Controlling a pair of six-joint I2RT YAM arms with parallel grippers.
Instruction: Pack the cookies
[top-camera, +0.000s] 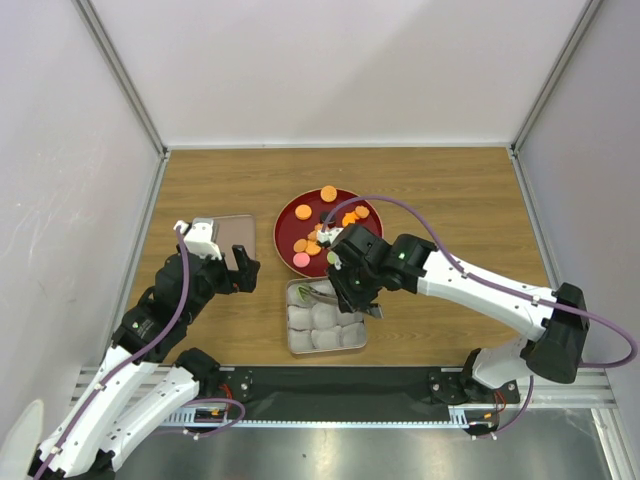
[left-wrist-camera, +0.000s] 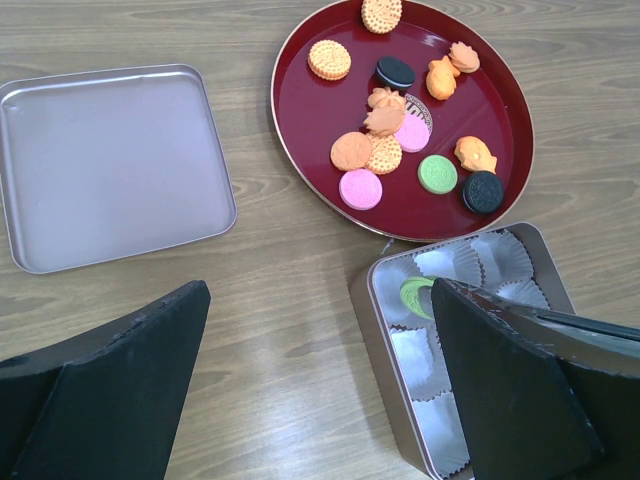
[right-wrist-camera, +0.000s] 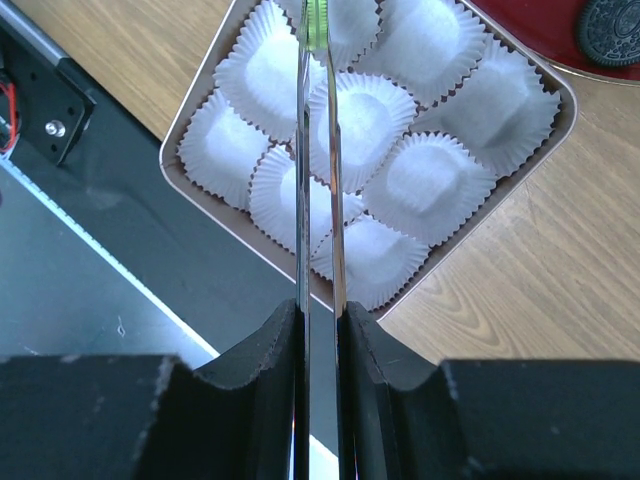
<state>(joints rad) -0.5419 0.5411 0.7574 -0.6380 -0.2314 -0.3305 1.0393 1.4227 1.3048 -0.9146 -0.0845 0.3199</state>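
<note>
Cookies (left-wrist-camera: 352, 151) mostly lie on the red plate (left-wrist-camera: 315, 110) just beyond the square tin (left-wrist-camera: 372, 300). One green cookie (left-wrist-camera: 416, 294) sits over the tin's far-left cup, between thin tongs (right-wrist-camera: 303, 200) clamped by the right gripper (right-wrist-camera: 320, 330). The left gripper (left-wrist-camera: 320, 300) hangs wide apart and empty beside the tin. On release the cookie could tip onto the frills, or the tongs could drag the light cup. The tong tips are cropped.

My top camera looks down from 6 o'clock, far back. Left wrist faces roughly 1 o'clock, midway up; right wrist faces 10 o'clock, close. All share the tin (right-wrist-camera: 570, 105).
</note>
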